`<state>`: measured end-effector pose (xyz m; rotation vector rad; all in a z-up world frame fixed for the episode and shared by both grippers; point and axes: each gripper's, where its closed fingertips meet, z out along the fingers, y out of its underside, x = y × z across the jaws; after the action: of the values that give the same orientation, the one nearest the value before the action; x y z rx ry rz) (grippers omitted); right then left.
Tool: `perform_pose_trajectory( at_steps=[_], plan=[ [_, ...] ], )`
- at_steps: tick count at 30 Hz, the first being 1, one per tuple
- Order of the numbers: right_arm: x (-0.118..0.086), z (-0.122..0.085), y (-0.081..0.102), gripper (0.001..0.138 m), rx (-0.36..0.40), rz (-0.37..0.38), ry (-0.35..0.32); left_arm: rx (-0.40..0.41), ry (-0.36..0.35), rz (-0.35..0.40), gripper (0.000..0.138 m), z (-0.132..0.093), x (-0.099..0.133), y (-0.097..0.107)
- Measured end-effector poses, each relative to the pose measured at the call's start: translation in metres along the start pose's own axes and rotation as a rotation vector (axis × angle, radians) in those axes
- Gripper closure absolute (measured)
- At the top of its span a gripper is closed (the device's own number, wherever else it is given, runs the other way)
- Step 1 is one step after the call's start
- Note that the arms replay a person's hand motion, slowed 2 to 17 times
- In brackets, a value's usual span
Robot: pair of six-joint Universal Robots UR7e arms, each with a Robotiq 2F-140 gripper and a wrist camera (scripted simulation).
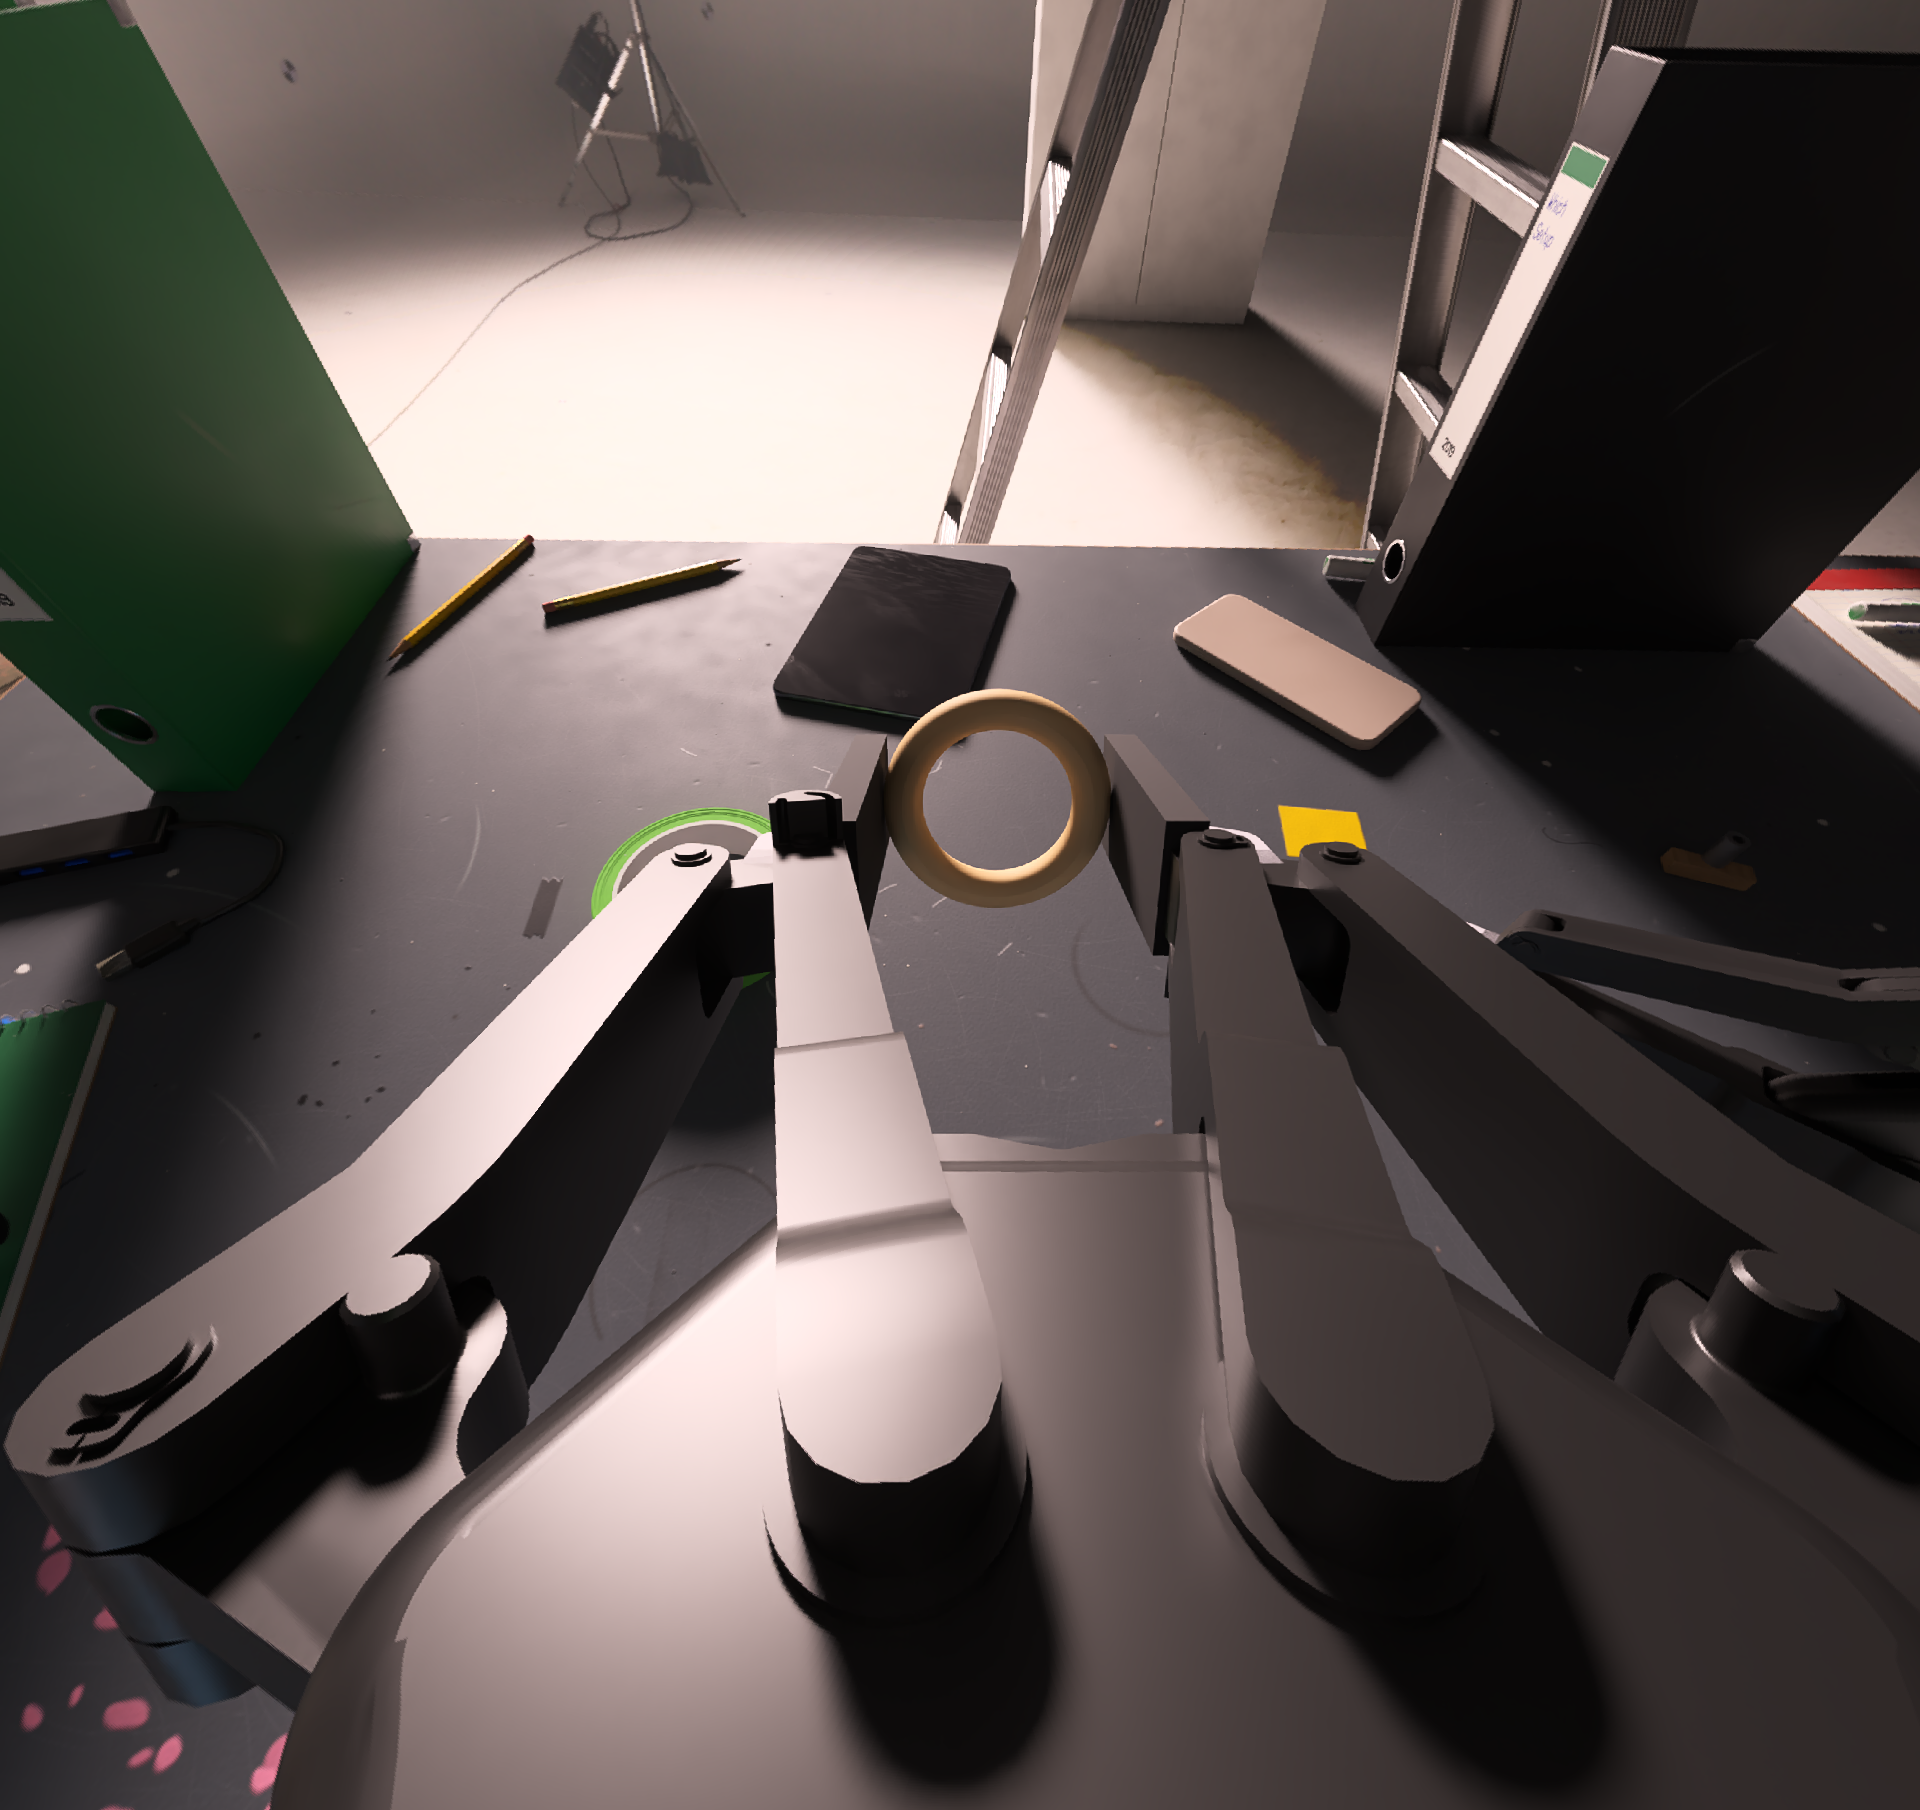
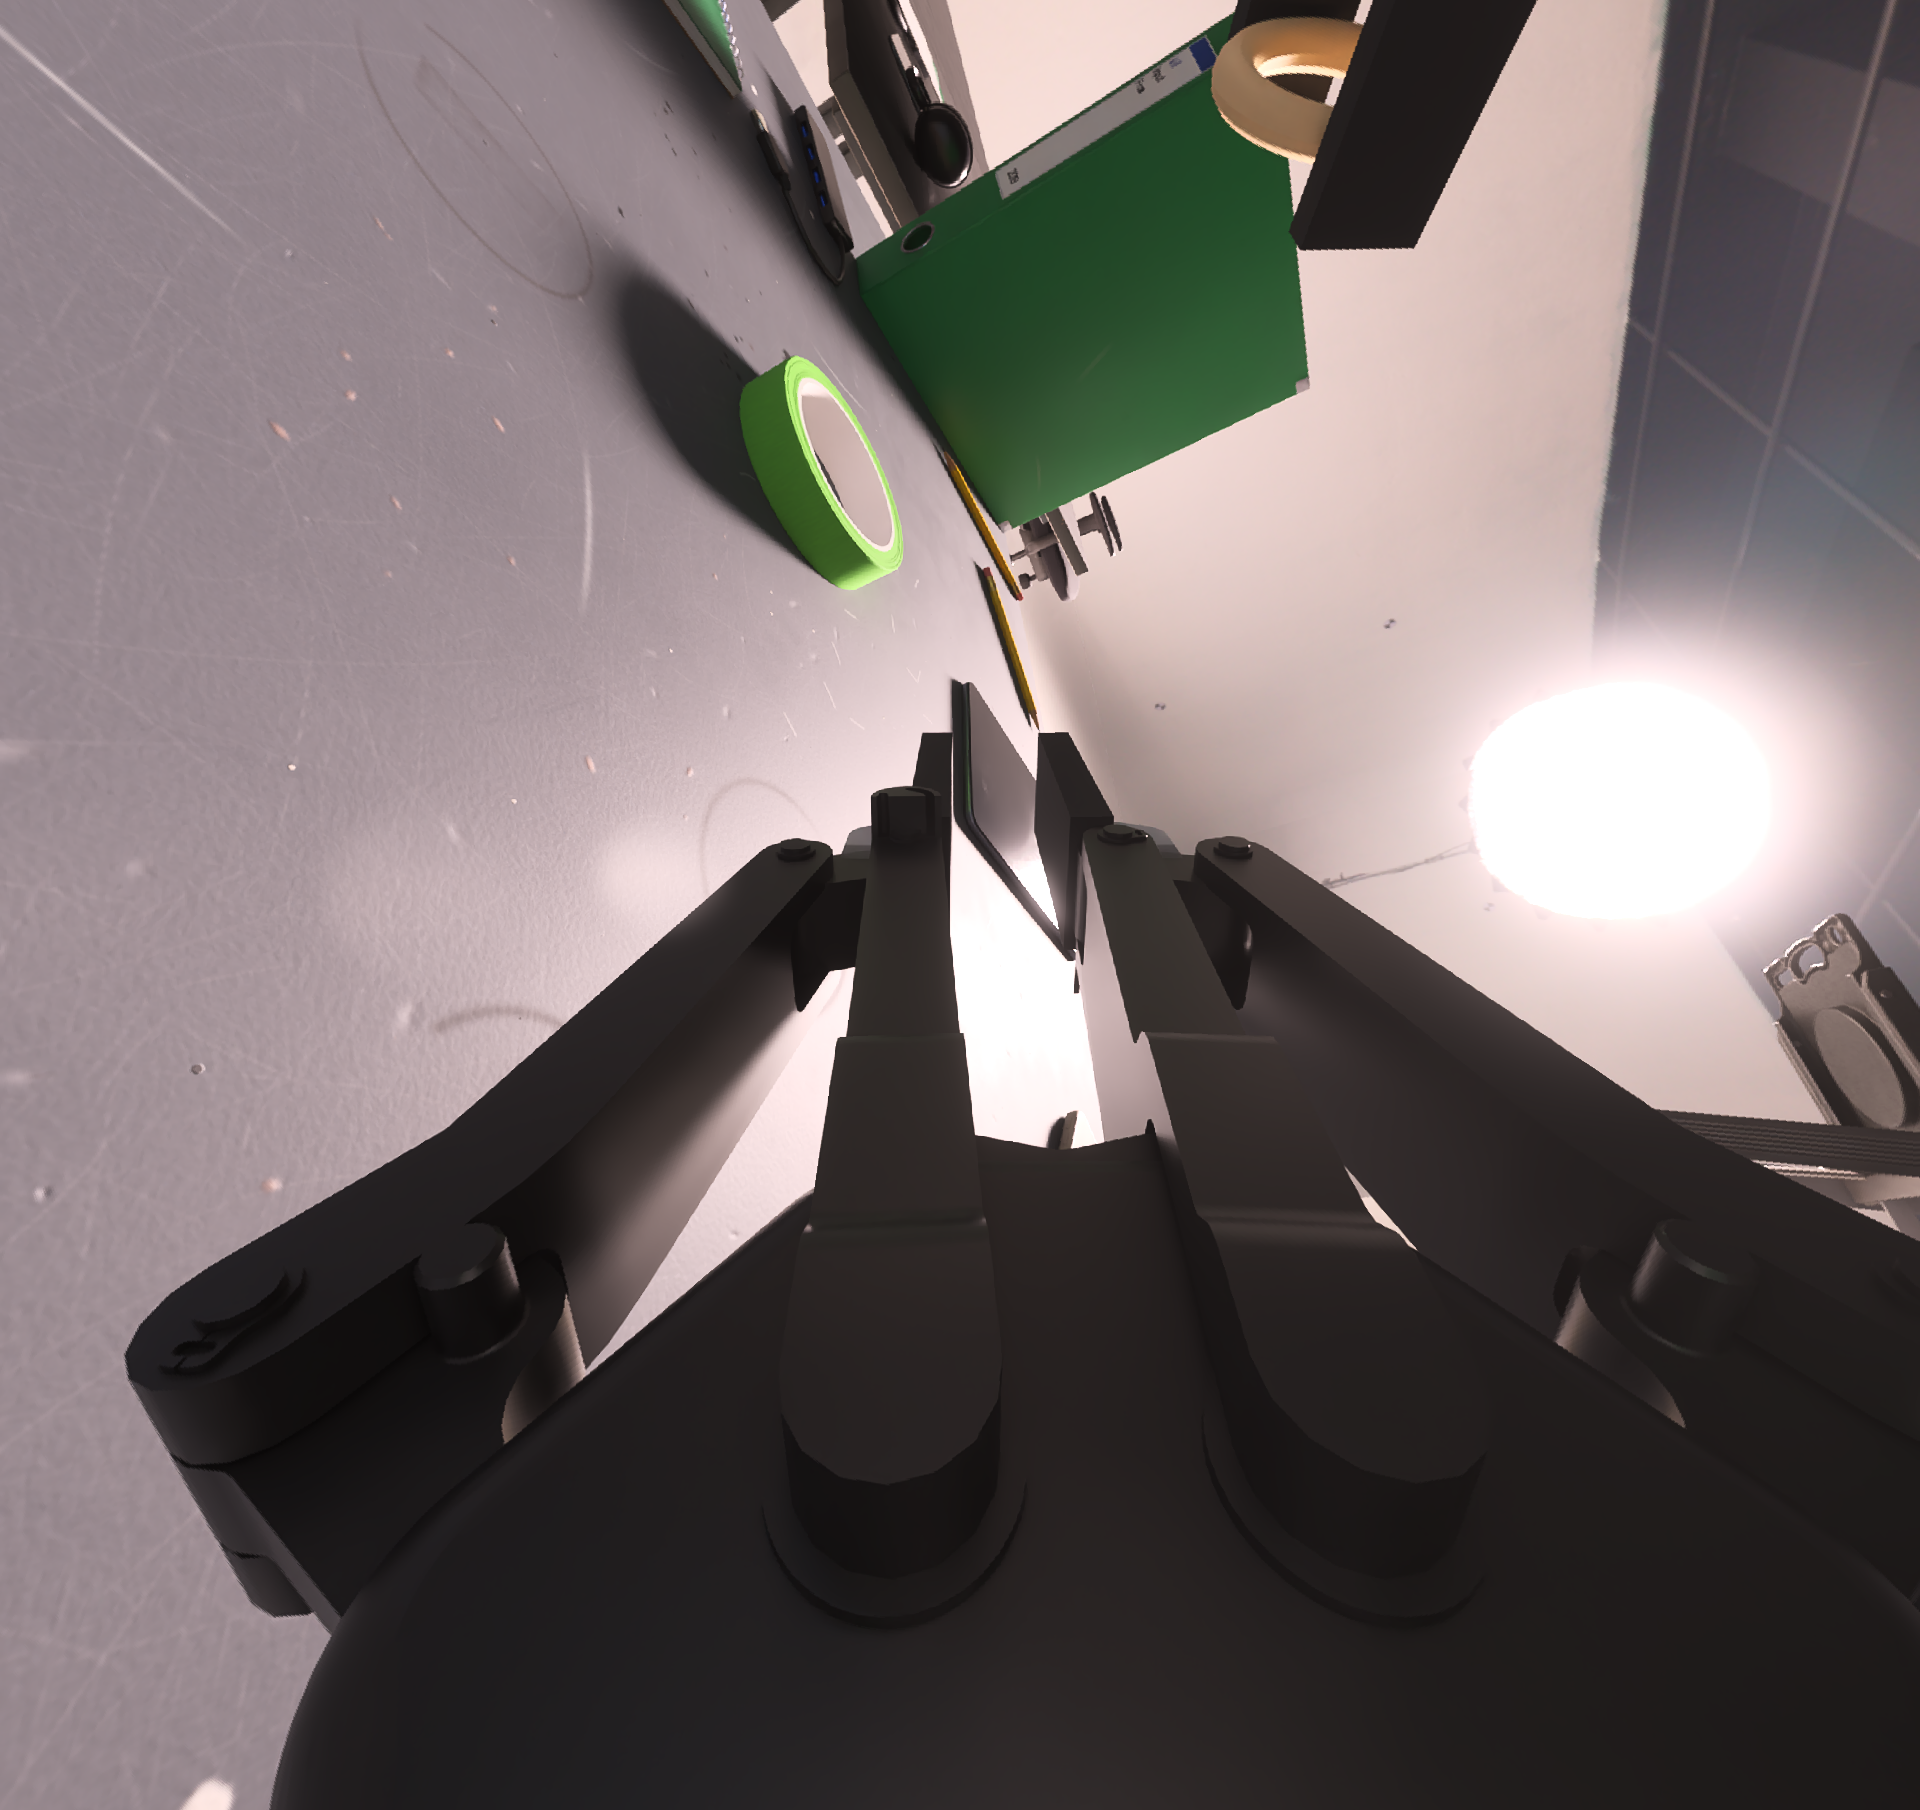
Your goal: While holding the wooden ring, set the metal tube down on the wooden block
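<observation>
My left gripper [image 1: 997, 804] is shut on the pale wooden ring [image 1: 1091, 799] and holds it upright above the dark table, pads on its left and right sides. The ring [image 2: 1273, 93] also shows in the right wrist view, held in the left gripper [image 2: 1340, 67] at the top. A small wooden block [image 1: 1704, 869] lies on the table at the right, with the short grey metal tube [image 1: 1727, 844] on top of it. My right gripper [image 2: 995, 773] has a narrow gap between its pads with nothing in it. Its fingers [image 1: 1714, 976] reach in from the right edge, passing in front of the block.
A green binder [image 1: 156, 358] stands at the left and a black binder [image 1: 1683, 358] at the right. Two pencils [image 1: 639, 584], a black tablet [image 1: 899, 633], a beige phone [image 1: 1299, 669], a yellow note [image 1: 1320, 828] and a green tape roll [image 2: 821, 472] lie on the table.
</observation>
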<state>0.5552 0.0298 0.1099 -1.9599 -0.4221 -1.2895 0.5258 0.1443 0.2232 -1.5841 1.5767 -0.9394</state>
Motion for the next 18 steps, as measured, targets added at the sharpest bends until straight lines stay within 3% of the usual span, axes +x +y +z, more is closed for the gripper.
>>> perform_pose_trajectory(
  at_steps=[8, 18],
  plan=[
    [0.000, -0.003, 0.000, 0.120, -0.003, -0.022, -0.012, 0.001, 0.000, 0.000, 0.084, 0.000, 0.000, 0.000],
    [-0.007, -0.012, 0.000, 0.135, 0.000, -0.030, -0.047, 0.002, 0.000, 0.000, 0.084, 0.000, 0.000, 0.000]
  ],
)
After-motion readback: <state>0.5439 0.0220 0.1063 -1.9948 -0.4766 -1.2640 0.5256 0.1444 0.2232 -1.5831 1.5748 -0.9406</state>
